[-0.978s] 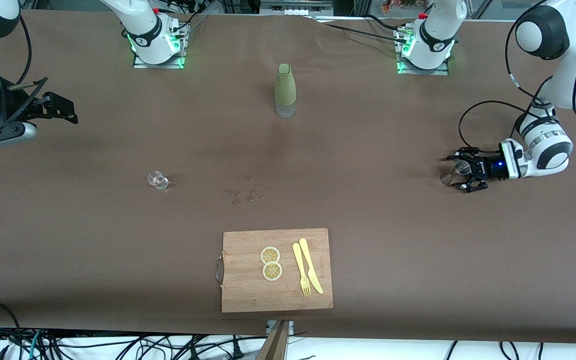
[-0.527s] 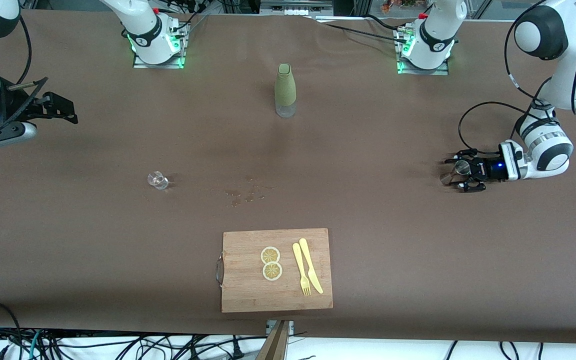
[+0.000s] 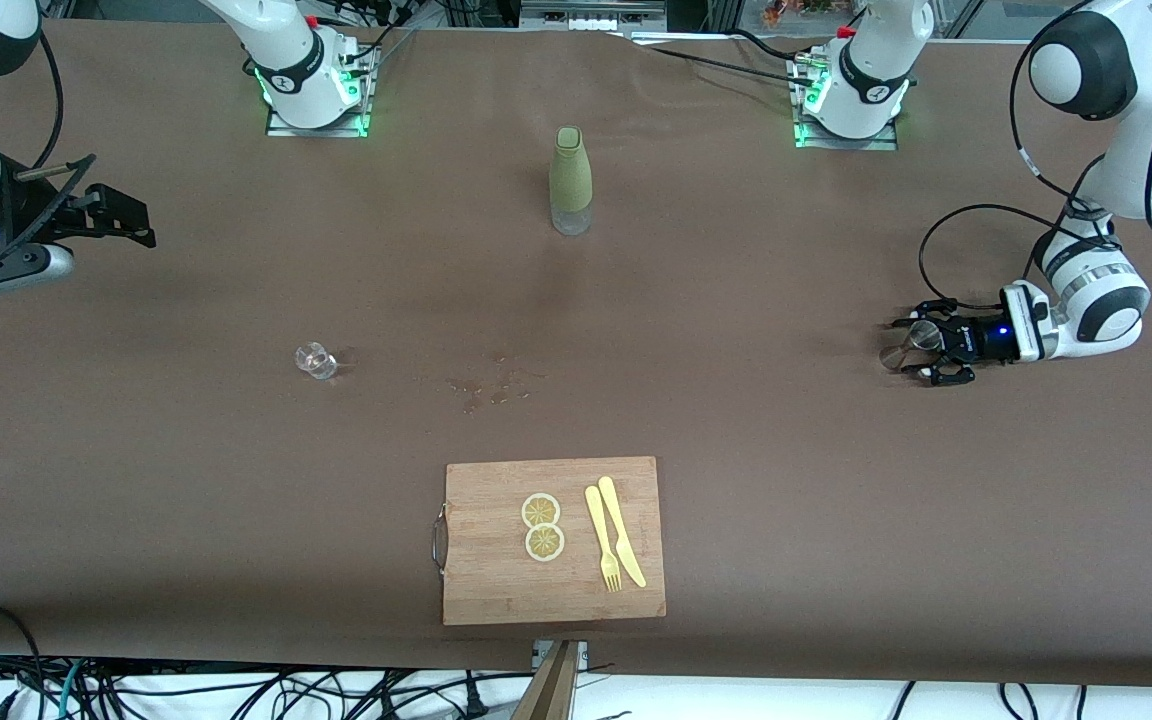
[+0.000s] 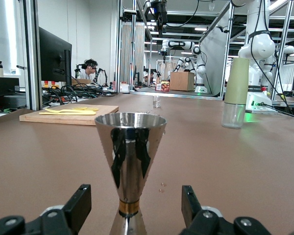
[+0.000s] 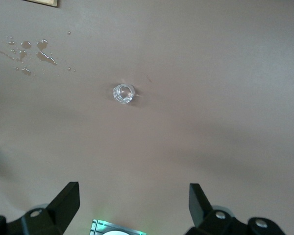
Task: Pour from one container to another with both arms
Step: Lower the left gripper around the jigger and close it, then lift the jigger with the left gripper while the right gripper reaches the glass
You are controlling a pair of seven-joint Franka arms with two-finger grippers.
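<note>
Brown cloth covers your whole worktop (image 3: 736,500), and cables hang below the edge nearest the front camera. At the middle of that edge you have a wooden cutting board (image 3: 496,570) carrying two lemon slices (image 3: 542,526) and a yellow fork (image 3: 602,552) and knife (image 3: 622,544). Wide bare cloth lies on both sides of the board, out to the two corners.

Farther from the front camera, small water droplets (image 3: 491,388) spot the middle of the worktop. A small clear glass (image 3: 315,360) stands upright toward the right arm's end, with open cloth all around it.

Your left tool (image 3: 926,348) sits low at the left arm's end of the worktop, its fingers (image 4: 79,205) spread on either side of a steel jigger (image 4: 130,156) and not touching it; the jigger stands upright on the cloth.

Your right tool (image 3: 116,222) waits in the air over the right arm's end, fingers (image 5: 66,200) released and holding nothing.

Nearest the bases' edge, midway along it, a green sleeved bottle (image 3: 571,180) stands upright.
</note>
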